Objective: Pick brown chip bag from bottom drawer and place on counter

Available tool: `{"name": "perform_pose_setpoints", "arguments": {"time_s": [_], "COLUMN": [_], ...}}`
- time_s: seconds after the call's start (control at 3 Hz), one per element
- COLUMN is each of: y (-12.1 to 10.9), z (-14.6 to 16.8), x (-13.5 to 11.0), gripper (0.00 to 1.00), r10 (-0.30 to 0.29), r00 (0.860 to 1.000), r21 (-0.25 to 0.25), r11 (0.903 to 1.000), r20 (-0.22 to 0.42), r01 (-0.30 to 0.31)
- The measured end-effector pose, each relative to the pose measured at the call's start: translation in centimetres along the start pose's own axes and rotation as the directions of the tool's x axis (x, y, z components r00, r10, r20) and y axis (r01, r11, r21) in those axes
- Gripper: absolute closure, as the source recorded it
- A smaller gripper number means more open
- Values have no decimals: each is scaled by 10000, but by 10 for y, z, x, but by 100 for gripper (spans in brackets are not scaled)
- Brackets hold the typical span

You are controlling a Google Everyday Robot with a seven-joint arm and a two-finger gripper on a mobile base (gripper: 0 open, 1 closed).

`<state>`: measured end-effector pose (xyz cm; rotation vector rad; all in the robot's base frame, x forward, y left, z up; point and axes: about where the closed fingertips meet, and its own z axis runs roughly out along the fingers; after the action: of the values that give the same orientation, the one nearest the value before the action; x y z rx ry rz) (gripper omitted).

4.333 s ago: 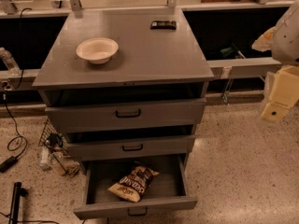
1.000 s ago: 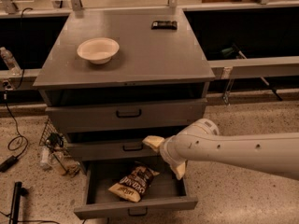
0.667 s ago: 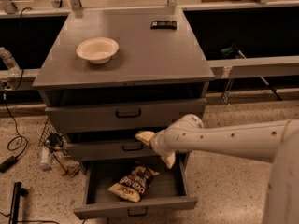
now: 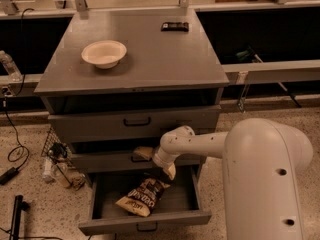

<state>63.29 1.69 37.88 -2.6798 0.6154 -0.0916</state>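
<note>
The brown chip bag [image 4: 142, 196] lies in the open bottom drawer [image 4: 145, 223]. Its upper end is partly hidden by the gripper [image 4: 156, 163], fingers [image 4: 143, 153] spread; whether they touch it is unclear. The bulky arm [image 4: 270, 174] covers the cabinet's lower right. A bowl [image 4: 104, 53] sits on the counter [image 4: 150, 64].

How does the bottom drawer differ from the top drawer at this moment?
The bottom drawer is pulled out, its inside showing; the top drawer is pulled out less far. The bottom drawer holds the brown chip bag, with the gripper just above it; the top drawer's contents are hidden. Both are grey with black handles.
</note>
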Motion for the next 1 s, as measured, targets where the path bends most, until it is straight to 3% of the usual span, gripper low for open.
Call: {"name": "perform_pose_setpoints", "arguments": {"time_s": [0.33, 0.67, 1.0], "y": [0, -1, -1], "z": [-1, -2, -3], "x": [0, 0, 0], "gripper": [0, 16, 39], "r10": [0, 0, 0], "r00": [10000, 10000, 10000], "r21": [0, 0, 0], "r11": [10000, 10000, 10000], "r20": [1, 0, -1], "r01": [0, 0, 0]}}
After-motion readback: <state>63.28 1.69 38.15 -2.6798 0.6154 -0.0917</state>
